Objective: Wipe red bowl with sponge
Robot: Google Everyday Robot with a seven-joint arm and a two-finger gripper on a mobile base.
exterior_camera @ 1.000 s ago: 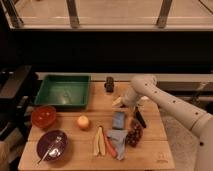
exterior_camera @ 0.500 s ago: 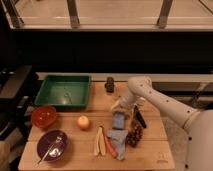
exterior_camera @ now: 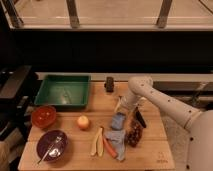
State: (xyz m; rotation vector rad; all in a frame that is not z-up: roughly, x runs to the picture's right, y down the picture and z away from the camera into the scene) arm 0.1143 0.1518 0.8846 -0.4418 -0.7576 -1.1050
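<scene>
The red bowl [exterior_camera: 44,116] sits at the left edge of the wooden table [exterior_camera: 150,150], in front of the green tray. A blue-grey sponge [exterior_camera: 118,121] lies near the table's middle. My gripper [exterior_camera: 122,106] hangs from the white arm [exterior_camera: 160,102] just above and behind the sponge, pointing down at the table. It is far to the right of the red bowl.
A green tray [exterior_camera: 63,91] stands at the back left. A purple bowl with a spoon [exterior_camera: 51,145] is at the front left. An orange fruit [exterior_camera: 83,122], a banana and carrot [exterior_camera: 102,143], a grey cloth [exterior_camera: 118,140], grapes [exterior_camera: 134,135] and a dark item [exterior_camera: 139,119] crowd the middle. A small dark can [exterior_camera: 109,84] stands behind.
The arm has moved down a little, keeping the gripper just above the sponge. The sponge has also shifted slightly.
</scene>
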